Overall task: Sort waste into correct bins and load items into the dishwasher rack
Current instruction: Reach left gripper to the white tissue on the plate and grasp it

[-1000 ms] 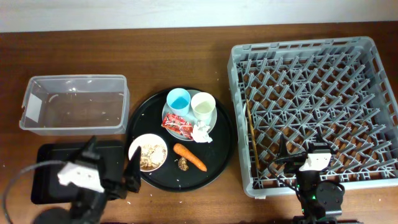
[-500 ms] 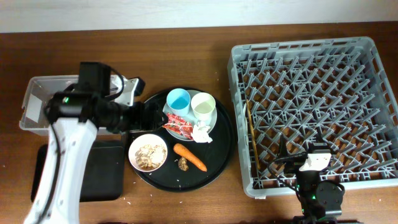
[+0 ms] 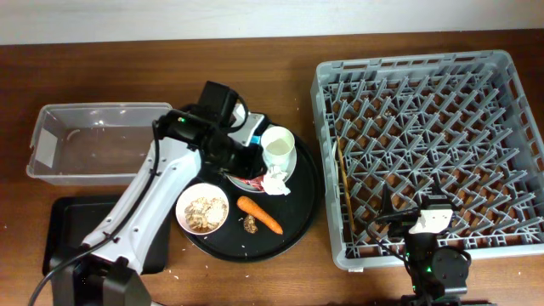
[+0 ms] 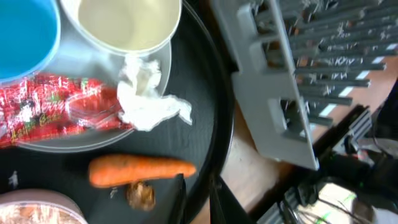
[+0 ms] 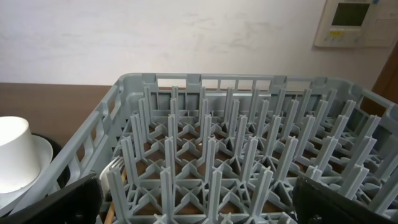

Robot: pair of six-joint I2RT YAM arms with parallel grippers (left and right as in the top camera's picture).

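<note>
left wrist view: the left tool (image 4: 196,198) hangs over the round black tray (image 4: 208,93), its fingers almost together with nothing between them. just ahead of it lie the orange carrot (image 4: 140,171) and the small brown scrap (image 4: 140,196). the red snack wrapper (image 4: 56,112) and crumpled white napkin (image 4: 146,99) rest on the pale plate (image 4: 93,62) beside the cream cup (image 4: 127,22). the right tool (image 5: 198,186) stands wide open and empty at the near edge of the dishwasher rack (image 5: 249,84).
</note>
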